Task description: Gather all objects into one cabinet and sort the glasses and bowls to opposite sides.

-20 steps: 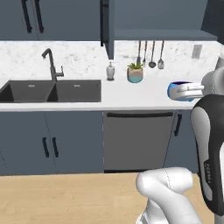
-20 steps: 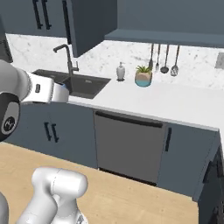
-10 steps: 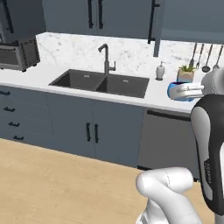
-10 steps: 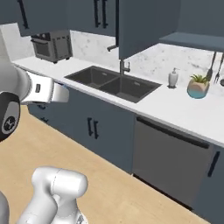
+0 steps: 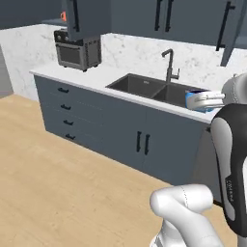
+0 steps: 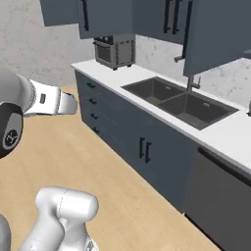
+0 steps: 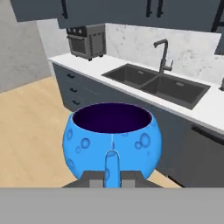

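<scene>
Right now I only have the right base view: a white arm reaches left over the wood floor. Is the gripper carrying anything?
Observer: Yes. In the hand view the gripper is shut on the handle of the small blue mug, upright, dark inside.
Operator: Is anything inside that mug?
Observer: It looks empty from the hand view.
Operator: Any other task item around?
Observer: In the left base view a small orange thing sits high beside a wall cabinet over the toaster oven; too small to identify.
</scene>
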Motion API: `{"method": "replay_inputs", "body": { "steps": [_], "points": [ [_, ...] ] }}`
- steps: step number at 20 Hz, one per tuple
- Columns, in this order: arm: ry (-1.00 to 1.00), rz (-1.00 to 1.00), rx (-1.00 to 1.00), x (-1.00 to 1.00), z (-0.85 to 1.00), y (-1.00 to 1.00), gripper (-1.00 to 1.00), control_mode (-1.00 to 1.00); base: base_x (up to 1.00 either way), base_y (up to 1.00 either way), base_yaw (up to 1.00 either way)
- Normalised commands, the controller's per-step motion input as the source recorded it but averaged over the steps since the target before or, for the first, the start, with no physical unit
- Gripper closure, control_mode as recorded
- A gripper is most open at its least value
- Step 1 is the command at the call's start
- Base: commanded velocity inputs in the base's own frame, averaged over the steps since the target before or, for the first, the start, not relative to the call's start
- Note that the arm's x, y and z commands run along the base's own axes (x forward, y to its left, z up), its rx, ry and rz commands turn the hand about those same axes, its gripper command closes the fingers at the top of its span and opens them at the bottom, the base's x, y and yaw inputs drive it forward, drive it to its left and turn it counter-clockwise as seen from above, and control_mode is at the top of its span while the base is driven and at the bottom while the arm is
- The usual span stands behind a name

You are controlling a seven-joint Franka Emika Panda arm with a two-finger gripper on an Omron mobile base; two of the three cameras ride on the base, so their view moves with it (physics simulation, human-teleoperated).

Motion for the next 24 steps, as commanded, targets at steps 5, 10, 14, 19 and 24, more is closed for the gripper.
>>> {"method": "replay_inputs", "body": {
  "steps": [5,10,14,19,24],
  "points": [
    [0.0,0.0,0.0,0.0,0.0,0.0,1.0,1.0,0.04,0.46,0.42],
    [0.0,0.0,0.0,0.0,0.0,0.0,1.0,1.0,0.27,0.47,0.45],
    [0.0,0.0,0.0,0.0,0.0,0.0,1.0,1.0,0.42,0.49,0.48],
    [0.0,0.0,0.0,0.0,0.0,0.0,1.0,1.0,0.56,0.48,0.43],
    [0.0,0.0,0.0,0.0,0.0,0.0,1.0,1.0,0.85,0.25,0.25]
  ]
}}
